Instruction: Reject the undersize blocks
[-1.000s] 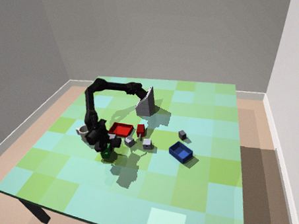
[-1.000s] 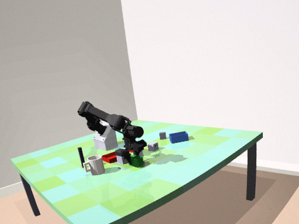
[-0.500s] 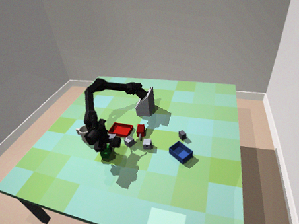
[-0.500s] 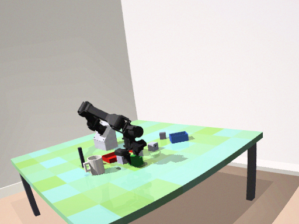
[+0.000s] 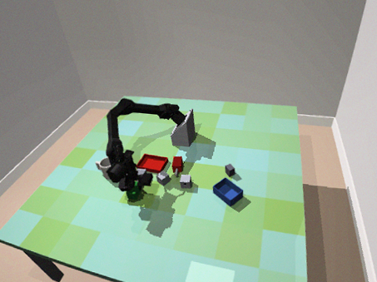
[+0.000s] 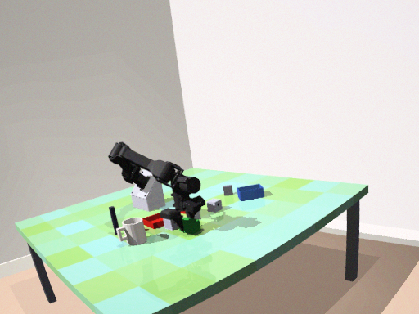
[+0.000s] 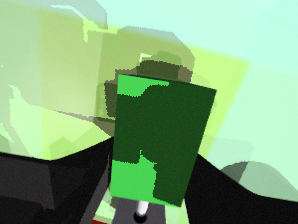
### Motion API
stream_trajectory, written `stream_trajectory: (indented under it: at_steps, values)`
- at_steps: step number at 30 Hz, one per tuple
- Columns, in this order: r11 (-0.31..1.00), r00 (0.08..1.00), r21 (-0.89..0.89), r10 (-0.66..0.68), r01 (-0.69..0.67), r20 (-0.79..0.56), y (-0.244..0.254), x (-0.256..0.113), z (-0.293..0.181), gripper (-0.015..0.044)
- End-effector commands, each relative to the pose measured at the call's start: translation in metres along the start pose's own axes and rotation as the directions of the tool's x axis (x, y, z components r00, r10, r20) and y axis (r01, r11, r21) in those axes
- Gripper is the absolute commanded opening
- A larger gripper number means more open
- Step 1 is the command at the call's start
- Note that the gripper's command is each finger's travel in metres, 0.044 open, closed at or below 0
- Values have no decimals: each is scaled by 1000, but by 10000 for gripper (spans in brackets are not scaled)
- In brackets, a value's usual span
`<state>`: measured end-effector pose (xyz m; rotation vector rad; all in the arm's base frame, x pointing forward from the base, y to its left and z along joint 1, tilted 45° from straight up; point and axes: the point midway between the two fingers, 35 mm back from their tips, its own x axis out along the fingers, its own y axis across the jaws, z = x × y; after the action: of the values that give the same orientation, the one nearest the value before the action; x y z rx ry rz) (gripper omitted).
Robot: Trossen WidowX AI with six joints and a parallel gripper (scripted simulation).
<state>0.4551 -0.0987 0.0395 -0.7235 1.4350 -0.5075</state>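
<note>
With the gripper (image 5: 137,181) (image 6: 189,221) (image 7: 152,141) closed on the green GO gauge (image 5: 133,192) (image 6: 191,225) (image 7: 155,135), its pin seemingly at the bore of the steel block (image 5: 140,171) (image 6: 170,223) (image 7: 125,214) toward twelve o'clock in the top view, align squarely, then push gently, never forcing.

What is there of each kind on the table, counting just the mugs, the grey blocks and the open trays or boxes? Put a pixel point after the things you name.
Mugs (image 5: 105,165) (image 6: 137,234): 1
Grey blocks (image 5: 186,179) (image 6: 213,207) (image 7: 157,216): 4
Open trays or boxes, one red (image 5: 153,163) (image 6: 153,223) (image 7: 101,222), one blue (image 5: 232,193) (image 6: 250,193): 2
Total: 7
</note>
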Motion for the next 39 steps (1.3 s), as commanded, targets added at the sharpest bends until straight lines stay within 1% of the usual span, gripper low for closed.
stream_trajectory:
  at_steps: [1, 22, 39]
  values:
    - [1000, 1000, -1, 3, -3, 10, 1, -3, 1, 0]
    - [1000, 1000, -1, 3, -3, 11, -1, -7, 5, 0]
    - [1000, 1000, -1, 3, -3, 10, 5, -1, 1, 0]
